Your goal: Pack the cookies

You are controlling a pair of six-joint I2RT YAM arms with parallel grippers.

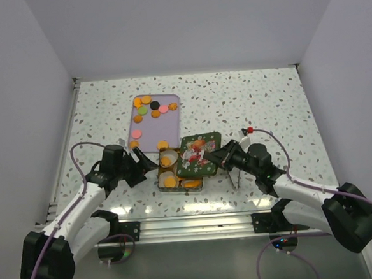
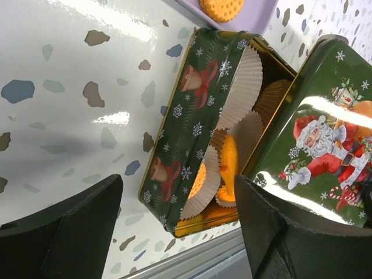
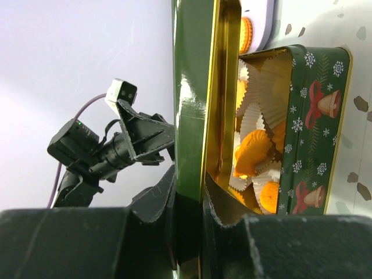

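Several cookies [image 1: 146, 99], mostly orange with pink, green and black ones, lie on a lavender tray [image 1: 170, 123]. A green Christmas tin [image 1: 162, 187] holds white paper cups with orange cookies [image 1: 170, 181], also seen in the left wrist view [image 2: 229, 163] and the right wrist view [image 3: 254, 152]. My right gripper [image 1: 214, 155] is shut on the edge of the green Santa lid [image 1: 197, 155], holding it tilted over the tin's right side; the right wrist view shows the lid [image 3: 195, 104] edge-on in my gripper [image 3: 195, 195]. My left gripper [image 1: 143, 161] is open and empty beside the tin's left wall [image 2: 174, 133].
The tray stands just behind the tin. The table's front metal rail [image 1: 192, 223] runs close to the tin's near end. White walls close the table on the left, right and back. Purple cables loop beside both arms.
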